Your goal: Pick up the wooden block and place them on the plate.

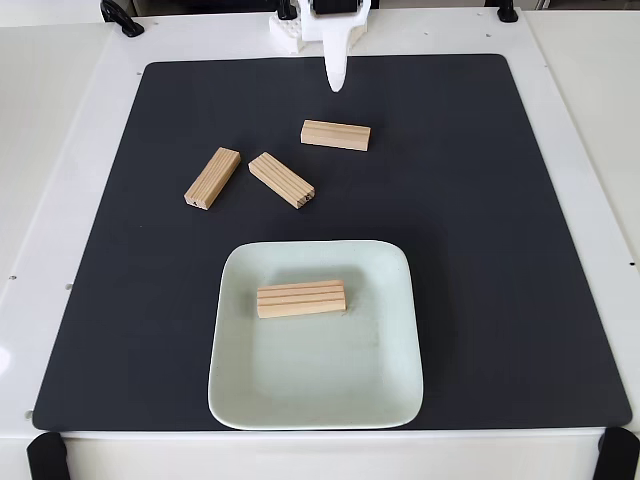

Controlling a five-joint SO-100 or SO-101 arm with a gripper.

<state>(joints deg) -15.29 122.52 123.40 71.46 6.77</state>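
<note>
A: In the fixed view, is anything held by the hand (337, 82)?

B: Nothing; its opening cannot be told. One wooden block (336, 135) lies just below it. It should be gripped across its narrow width, then carried to the plate (390, 385).

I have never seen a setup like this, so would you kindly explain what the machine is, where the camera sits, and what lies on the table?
This is a single picture from a fixed camera looking down at a table from the front. The white pointed part at the top is the claw of a small robot arm; it hangs above the black mat and holds nothing, though whether it is open or shut is hard to tell. On the mat sits a pale square plate with one wooden block lying in it. Three more blocks lie on the mat beyond the plate: the left block, the middle block, close beside it but apart, and the far block nearest the claw.
</note>
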